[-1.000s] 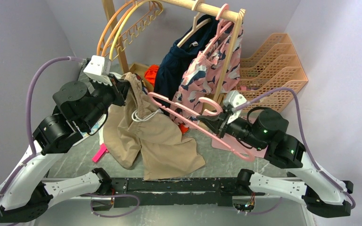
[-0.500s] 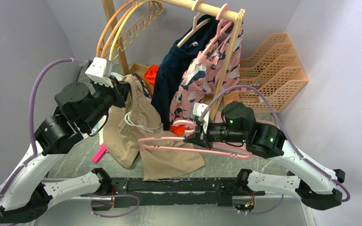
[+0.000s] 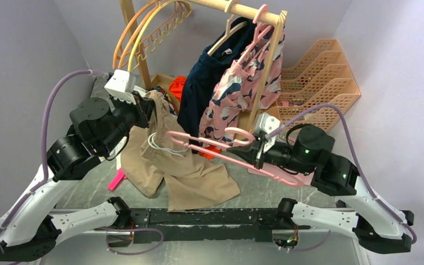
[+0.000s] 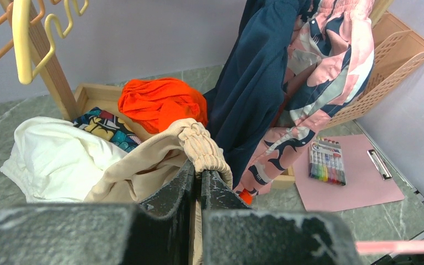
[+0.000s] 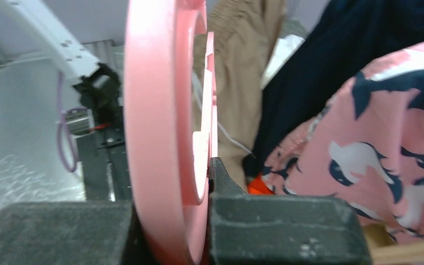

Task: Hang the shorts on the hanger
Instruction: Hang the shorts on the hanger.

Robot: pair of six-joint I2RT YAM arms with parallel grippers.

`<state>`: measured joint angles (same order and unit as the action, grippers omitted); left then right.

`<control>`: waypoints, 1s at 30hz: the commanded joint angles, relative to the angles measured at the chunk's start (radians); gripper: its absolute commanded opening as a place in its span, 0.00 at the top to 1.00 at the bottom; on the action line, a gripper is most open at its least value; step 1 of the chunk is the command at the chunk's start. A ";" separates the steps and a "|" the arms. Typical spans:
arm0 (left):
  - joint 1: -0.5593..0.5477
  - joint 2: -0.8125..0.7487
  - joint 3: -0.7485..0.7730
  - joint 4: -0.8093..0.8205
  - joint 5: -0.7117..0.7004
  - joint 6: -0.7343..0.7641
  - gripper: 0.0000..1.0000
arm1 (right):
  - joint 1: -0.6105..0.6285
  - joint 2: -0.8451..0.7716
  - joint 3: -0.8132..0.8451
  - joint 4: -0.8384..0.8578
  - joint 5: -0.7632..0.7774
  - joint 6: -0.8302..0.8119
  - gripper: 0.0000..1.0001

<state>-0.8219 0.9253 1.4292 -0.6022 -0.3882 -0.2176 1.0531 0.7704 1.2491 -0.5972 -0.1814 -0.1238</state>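
Observation:
The tan shorts (image 3: 182, 165) hang from my left gripper (image 3: 150, 105), which is shut on their gathered waistband (image 4: 201, 146); the legs trail onto the table and the white drawstring (image 3: 163, 144) dangles. My right gripper (image 3: 248, 148) is shut on the pink hanger (image 3: 210, 144) and holds it in the air, tilted, its left end next to the shorts below the waistband. In the right wrist view the hanger (image 5: 163, 110) fills the middle, clamped between the jaws, with the shorts (image 5: 243, 61) behind it.
A wooden rack (image 3: 237, 8) at the back carries orange and yellow hangers (image 3: 143, 27), a navy garment (image 3: 199, 88) and a pink patterned garment (image 3: 237, 88). An orange cloth (image 4: 160, 99) lies in a wooden box, and a white cloth lies beside it. Peach trays (image 3: 320, 83) stand right; pink clipboard with markers (image 4: 342, 176).
My right gripper swung the hanger down and flat, then back up and tilted, its left end now by the shorts. My left gripper with the waistband stayed about where it was.

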 commanded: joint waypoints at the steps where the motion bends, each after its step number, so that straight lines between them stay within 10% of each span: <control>1: -0.003 -0.018 -0.008 0.042 0.015 -0.007 0.93 | -0.001 0.050 -0.041 0.025 0.176 -0.033 1.00; 30: -0.004 -0.015 -0.053 0.082 0.051 -0.022 0.93 | -0.002 0.156 -0.080 0.133 -0.257 0.035 1.00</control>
<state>-0.8219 0.9176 1.3788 -0.5873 -0.3546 -0.2283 1.0527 0.9188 1.1557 -0.5278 -0.3882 -0.1146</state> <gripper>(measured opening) 0.079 0.063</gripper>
